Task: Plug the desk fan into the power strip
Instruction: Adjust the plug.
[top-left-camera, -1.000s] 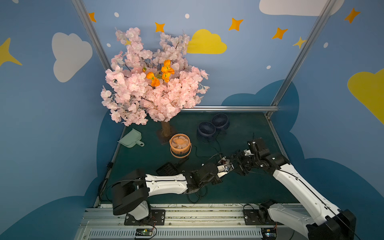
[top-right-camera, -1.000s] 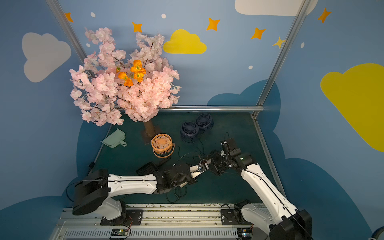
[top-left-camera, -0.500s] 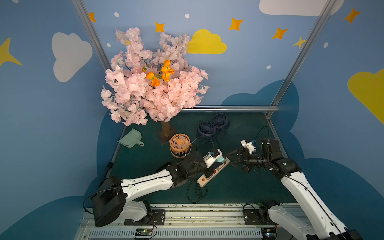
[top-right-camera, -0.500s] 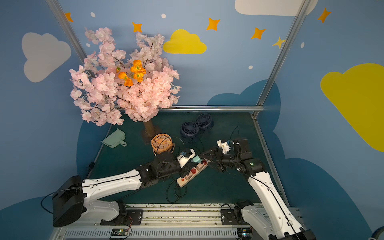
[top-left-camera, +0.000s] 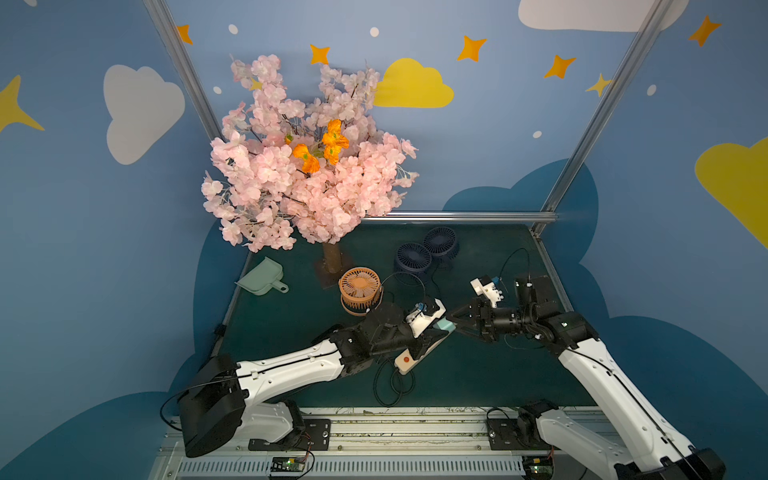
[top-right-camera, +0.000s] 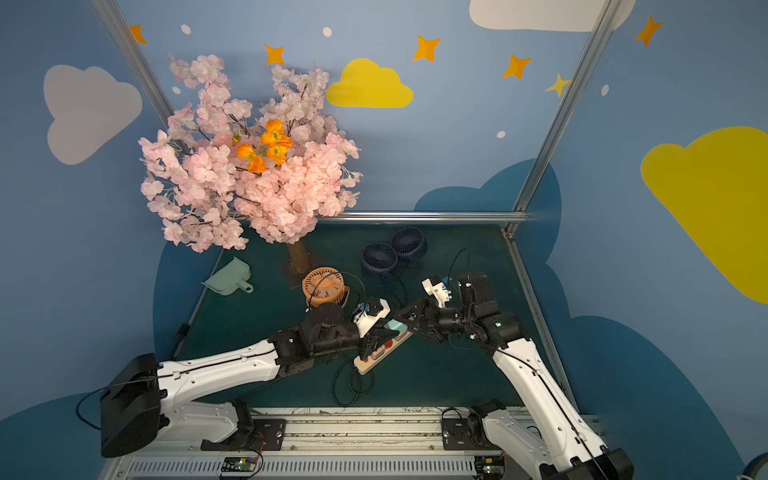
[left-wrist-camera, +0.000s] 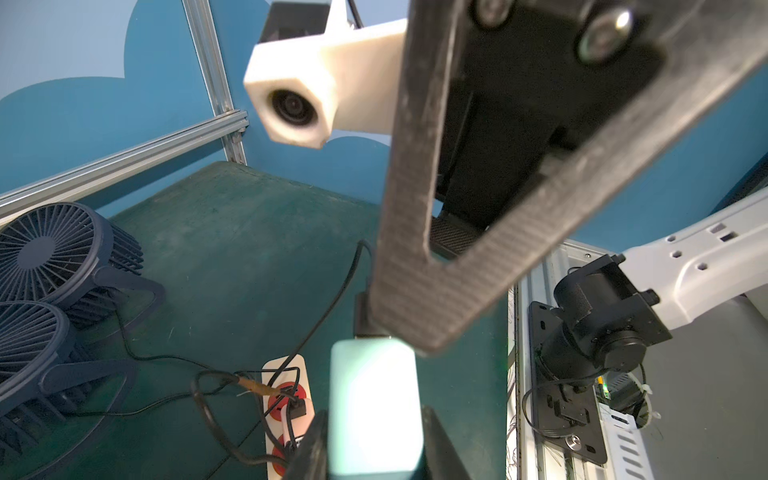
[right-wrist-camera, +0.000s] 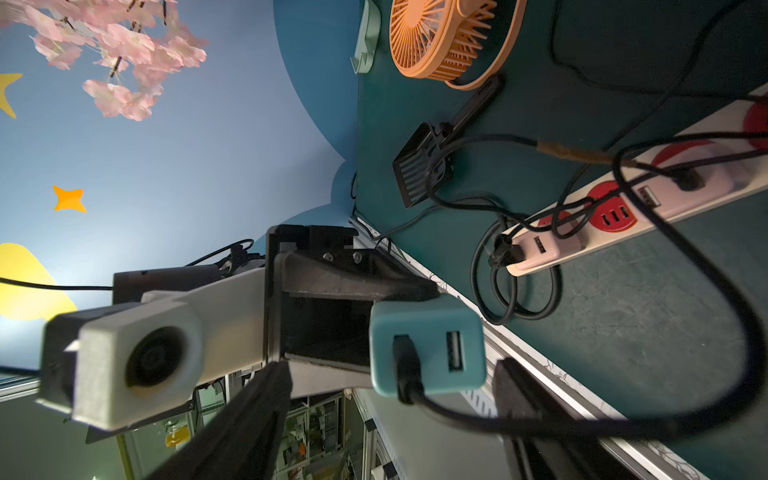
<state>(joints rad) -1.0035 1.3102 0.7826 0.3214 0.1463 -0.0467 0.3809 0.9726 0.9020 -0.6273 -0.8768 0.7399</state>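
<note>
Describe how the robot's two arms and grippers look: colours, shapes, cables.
The left arm and right arm have white shells and black joints. The left gripper and right gripper each carry two black triangular fingers with a woven texture. A white camera block sits on each wrist; thin black cables run alongside.

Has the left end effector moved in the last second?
Yes: the left end effector, gripping the teal adapter, has shifted toward the orange fan, which stayed put.

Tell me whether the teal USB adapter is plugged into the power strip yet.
Not plugged in. The left gripper holds the teal USB adapter in the air, clear of the power strip and its sockets.
</note>
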